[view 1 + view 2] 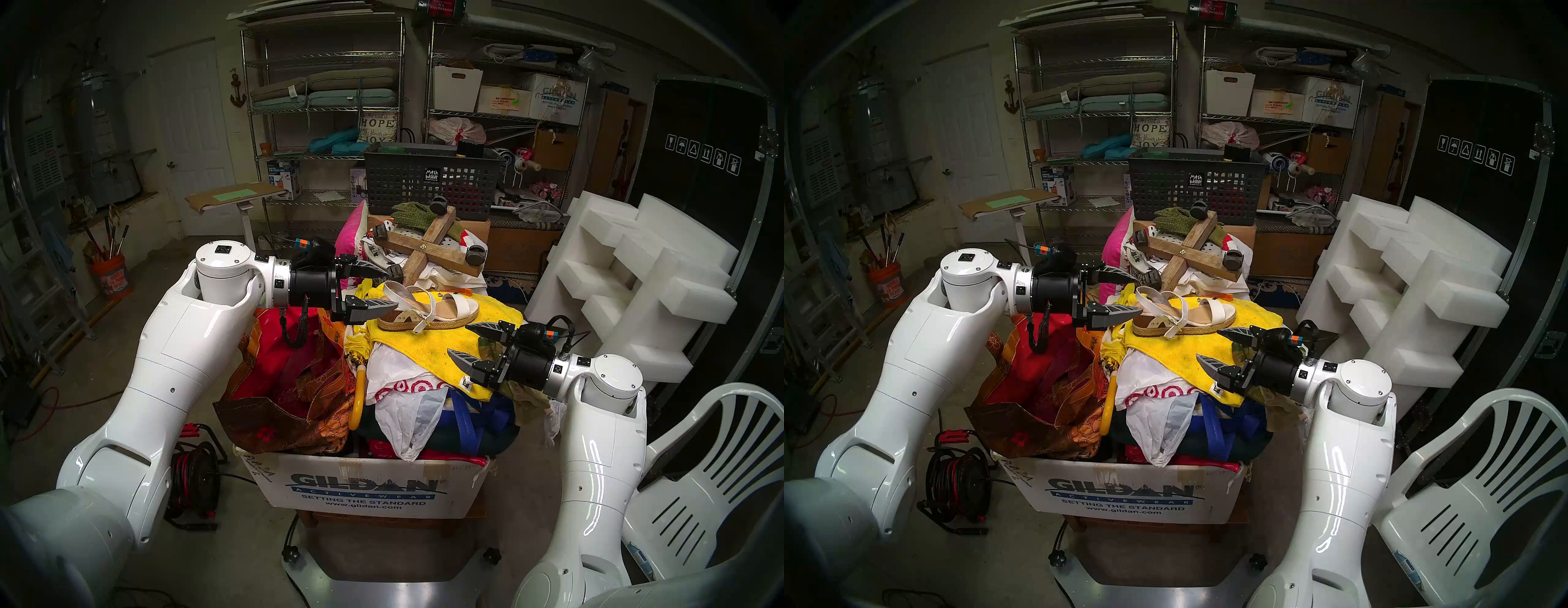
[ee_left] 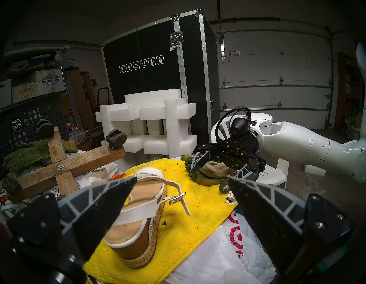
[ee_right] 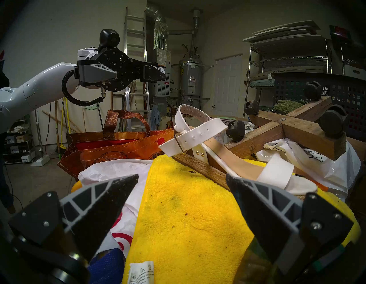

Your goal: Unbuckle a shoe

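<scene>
The cream-white shoe (image 1: 428, 312) (image 1: 1183, 316) lies on a yellow towel (image 1: 424, 348) atop the pile, heel toward my left arm. Its ankle strap runs through the small metal buckle (image 2: 177, 199) (image 3: 179, 141), with the loose tail sticking out. My left gripper (image 1: 388, 288) (image 2: 181, 179) is open at the heel end, one finger on either side, touching nothing. My right gripper (image 1: 458, 339) (image 3: 182, 175) hovers open over the towel just short of the toe band, empty.
A wooden cross with casters (image 1: 428, 244) leans right behind the shoe, below a grey mesh basket (image 1: 428, 178). A green-fingered glove (image 2: 208, 176) lies under my right gripper. An orange tote bag (image 1: 292, 382) sits left, and a white chair (image 1: 700, 488) and foam blocks (image 1: 636, 276) right.
</scene>
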